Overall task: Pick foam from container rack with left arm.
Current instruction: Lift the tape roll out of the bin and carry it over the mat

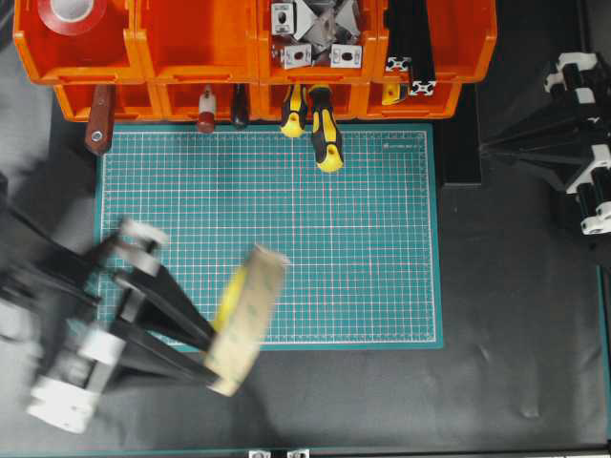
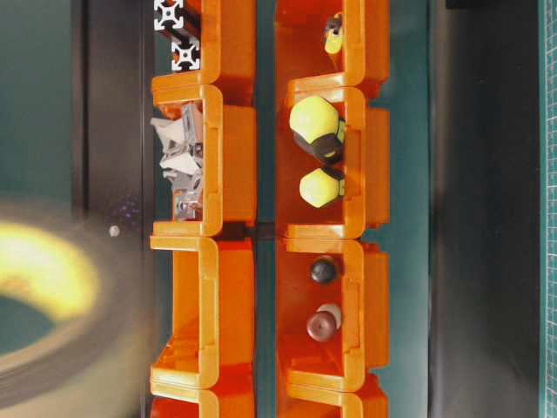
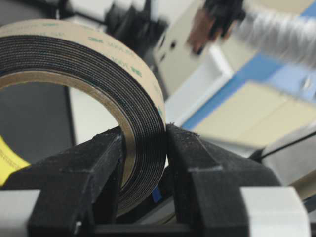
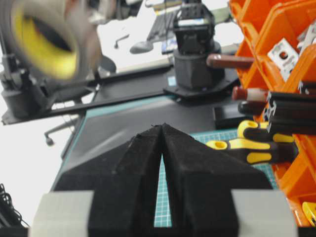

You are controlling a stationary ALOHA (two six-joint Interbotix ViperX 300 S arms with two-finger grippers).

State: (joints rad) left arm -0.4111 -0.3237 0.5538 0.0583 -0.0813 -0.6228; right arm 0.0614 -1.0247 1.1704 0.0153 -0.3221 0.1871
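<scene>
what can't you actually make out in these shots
- Left pincer: motion-smeared in the overhead view, its outline unclear.
- Foam: only a blur at table level, its lower part cut off by the frame edge.
- Red tape roll: cropped by the overhead view's top edge.

place: robotics lab or workshop bench | evidence: orange container rack (image 1: 191, 57) holding screwdrivers (image 1: 325, 134), metal brackets (image 1: 315, 33), aluminium extrusions (image 1: 410, 57) | green cutting mat (image 1: 363, 248) on a dark table | office chair (image 4: 54, 133) and desks behind
</scene>
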